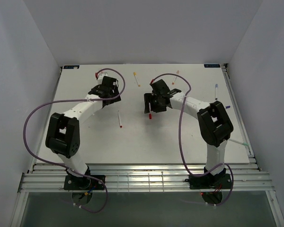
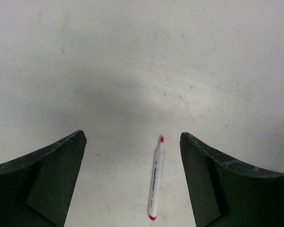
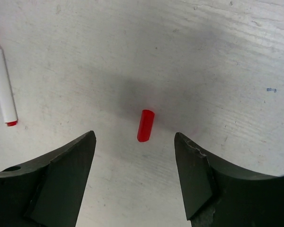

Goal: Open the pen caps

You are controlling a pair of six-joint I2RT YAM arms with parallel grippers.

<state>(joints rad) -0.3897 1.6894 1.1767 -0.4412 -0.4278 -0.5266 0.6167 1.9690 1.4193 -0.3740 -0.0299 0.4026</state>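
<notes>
red cap (image 3: 145,125) loose, right claw (image 3: 135,136) spread wide

The table (image 1: 85,146) is viewed whole from high above and behind the arm bases (image 1: 84,182). Each wrist view is aimed steeply down, close to the surface, between its own fingers (image 2: 42,184). The red cap (image 3: 145,125) is shared by the right wrist and top views.
</notes>
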